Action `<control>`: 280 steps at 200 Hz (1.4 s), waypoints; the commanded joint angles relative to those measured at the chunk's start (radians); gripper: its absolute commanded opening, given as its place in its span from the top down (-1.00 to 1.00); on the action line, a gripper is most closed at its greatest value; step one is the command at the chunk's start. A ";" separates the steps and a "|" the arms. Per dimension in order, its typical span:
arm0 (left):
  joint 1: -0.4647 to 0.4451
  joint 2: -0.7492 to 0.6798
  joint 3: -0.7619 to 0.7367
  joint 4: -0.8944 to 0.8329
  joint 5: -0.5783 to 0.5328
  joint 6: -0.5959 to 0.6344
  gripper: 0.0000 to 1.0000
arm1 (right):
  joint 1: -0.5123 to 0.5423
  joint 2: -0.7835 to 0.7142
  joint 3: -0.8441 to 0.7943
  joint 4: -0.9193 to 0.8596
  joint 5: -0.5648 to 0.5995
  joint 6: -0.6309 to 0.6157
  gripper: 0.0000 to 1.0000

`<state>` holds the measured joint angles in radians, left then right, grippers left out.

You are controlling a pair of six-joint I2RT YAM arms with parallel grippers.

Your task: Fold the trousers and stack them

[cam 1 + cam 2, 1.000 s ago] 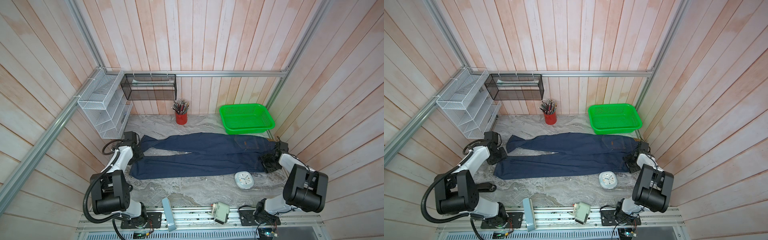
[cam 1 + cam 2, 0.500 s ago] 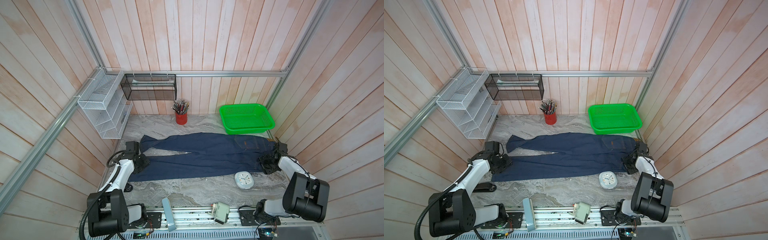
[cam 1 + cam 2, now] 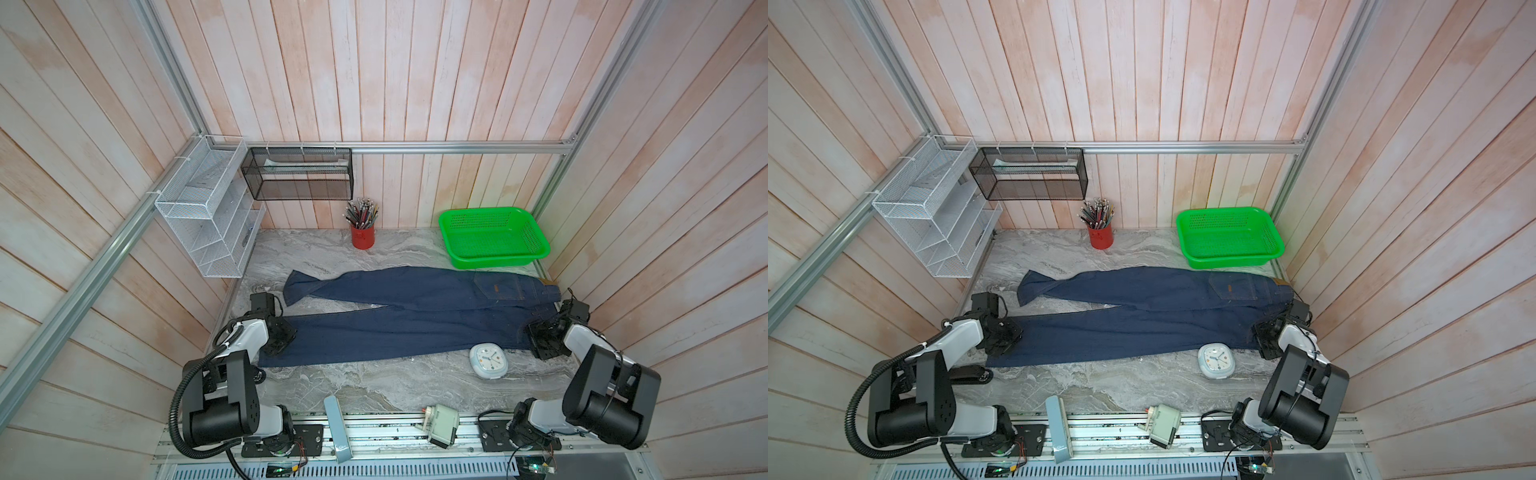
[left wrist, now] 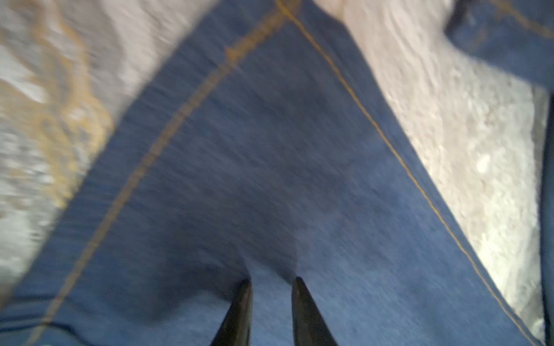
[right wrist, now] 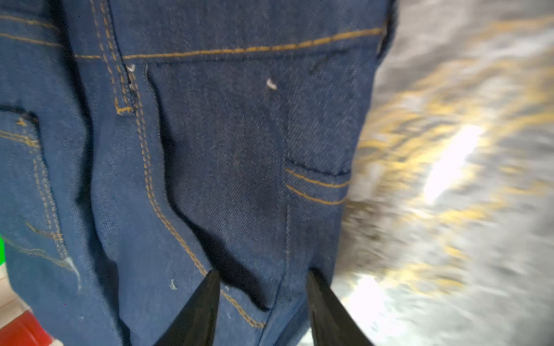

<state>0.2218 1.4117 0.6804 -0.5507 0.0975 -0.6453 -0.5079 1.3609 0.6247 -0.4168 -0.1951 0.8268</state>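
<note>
Both ends: under the grippers, likely to fold trousers [image 3: 415, 328] lengthwise.
Left tool [image 4: 271, 280]: narrow, closing over leg end, 9 o'clock.
Right tool [image 5: 263, 272]: half-wide, open over waist, 3 o'clock.

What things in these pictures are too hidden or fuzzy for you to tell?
Left gripper: left wrist view is blurred, so a pinch on the trousers is unclear; in both top views its body hides the tips.
Right gripper: fingers spread on the trousers in the right wrist view; a grip is unclear.
Clock: hands too small in both top views.
Black mesh shelf: pale thing inside, too small to name.
</note>
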 commanded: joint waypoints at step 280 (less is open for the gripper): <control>-0.159 0.411 0.289 0.523 0.082 -0.295 -0.94 | 0.146 -0.051 0.194 -0.114 -0.023 0.050 -0.14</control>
<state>0.0631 1.7679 0.9649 -0.0910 0.1459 -0.8894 -0.3679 1.3006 0.8074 -0.5415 -0.2073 0.8654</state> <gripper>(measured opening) 0.980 0.571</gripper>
